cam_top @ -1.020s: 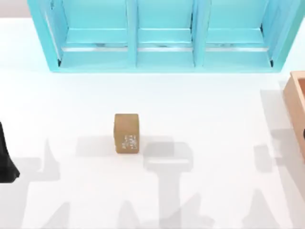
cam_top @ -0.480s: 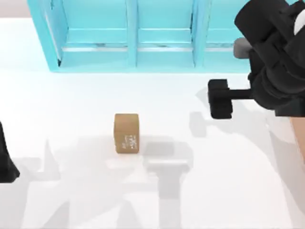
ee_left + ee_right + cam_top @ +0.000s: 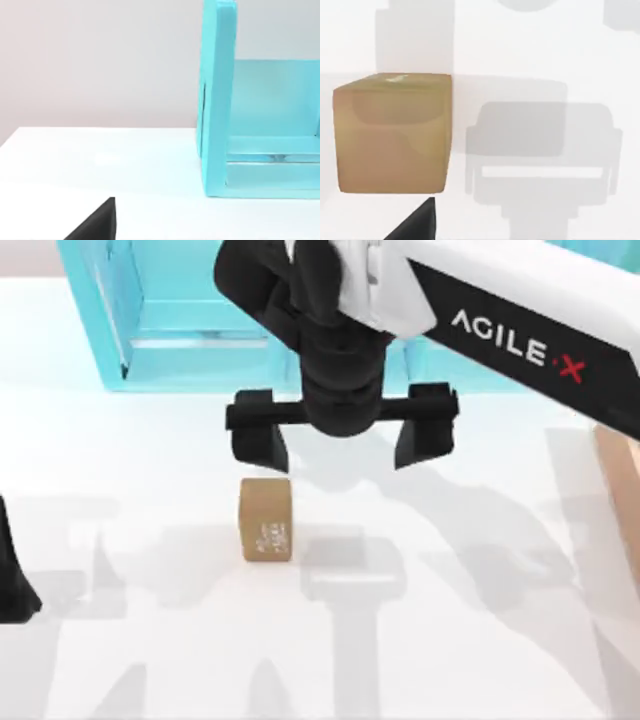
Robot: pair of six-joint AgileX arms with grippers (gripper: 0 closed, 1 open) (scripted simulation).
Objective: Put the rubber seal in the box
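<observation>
The rubber seal [image 3: 265, 518] looks matt tan-brown, smooth with softly rounded edges, like dull rubber or cardboard; one face carries a whitish printed pattern. The right tool [image 3: 340, 445] is matt black, plastic-looking, its fingers wide apart, on a glossy white arm shell with printed lettering. The box [image 3: 620, 480] has a tan, wood-coloured finish. The shelf [image 3: 180, 350] is smooth turquoise with a faint sheen. The desk [image 3: 150, 660] is plain, smooth white, lightly reflective.

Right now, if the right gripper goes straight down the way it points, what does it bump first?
Probably the table: the right gripper, fingers open, sits offset from the rubber seal. Depth is unclear.
</observation>
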